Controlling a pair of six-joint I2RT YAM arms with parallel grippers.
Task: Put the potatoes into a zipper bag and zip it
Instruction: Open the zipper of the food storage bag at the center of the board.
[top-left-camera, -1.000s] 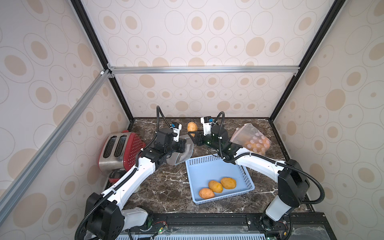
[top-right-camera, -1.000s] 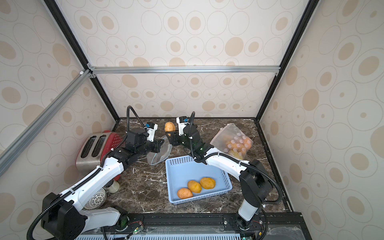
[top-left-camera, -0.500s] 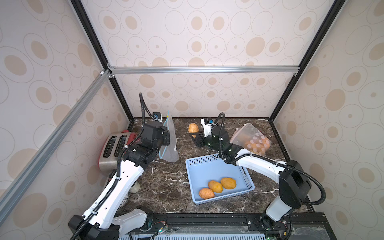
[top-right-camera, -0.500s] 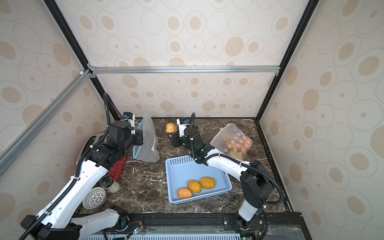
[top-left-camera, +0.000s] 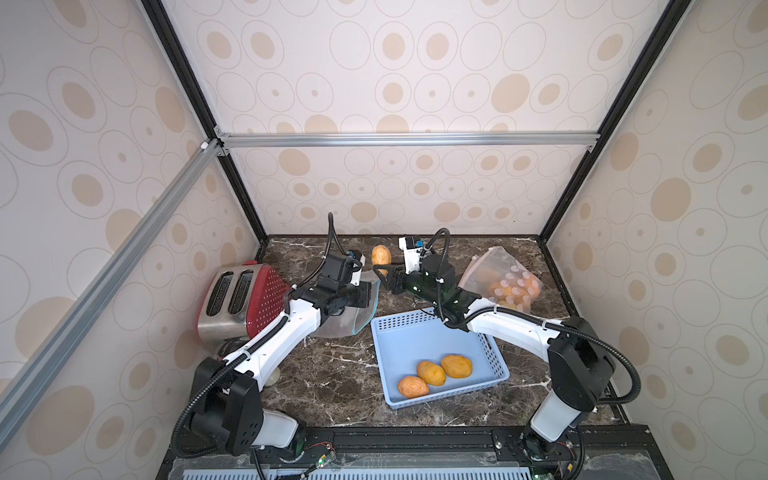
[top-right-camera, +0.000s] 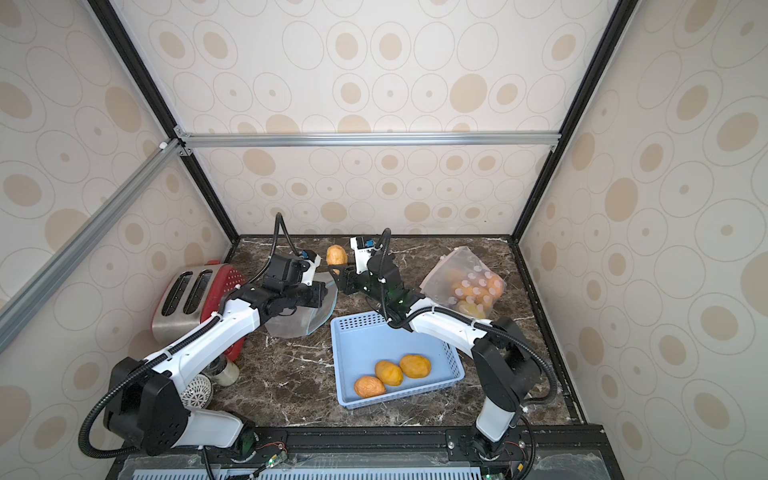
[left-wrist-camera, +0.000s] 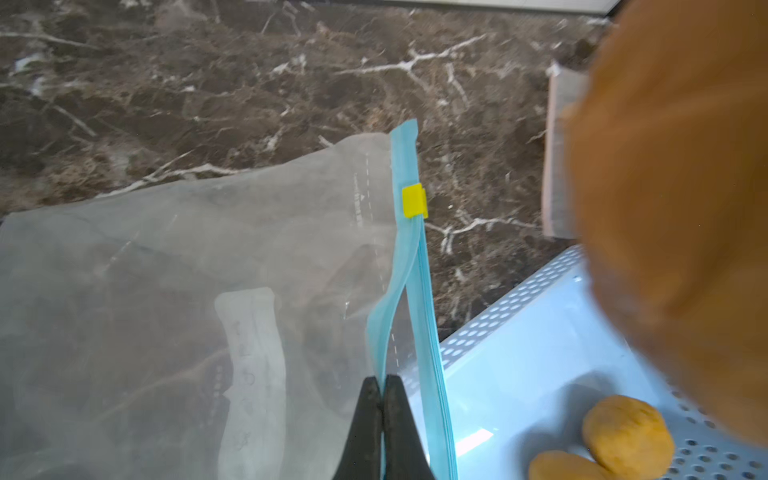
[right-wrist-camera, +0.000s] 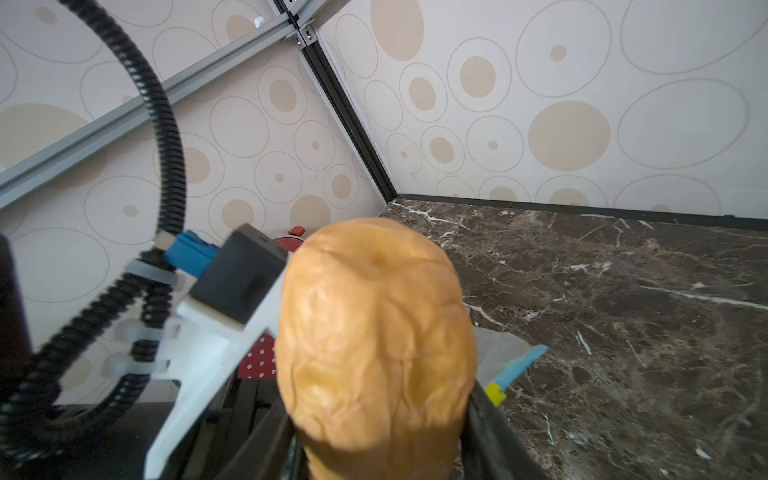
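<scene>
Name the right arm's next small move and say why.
Probably ease the potato held in the right gripper toward the mouth of the zipper bag. The left gripper pinches one blue lip, the lips stand parted beside it, and the potato hangs close to that opening.

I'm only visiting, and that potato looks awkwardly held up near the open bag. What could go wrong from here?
The right fingers grip the wrinkly orange-tan potato by one end, most of it sticking out, so it could tilt or slip. The left fingers pinch only one lip of the clear plastic zipper bag; its mouth gapes narrowly, so the potato may bump the blue zipper strip. The yellow slider sits partway along that strip, perhaps limiting the opening.
</scene>
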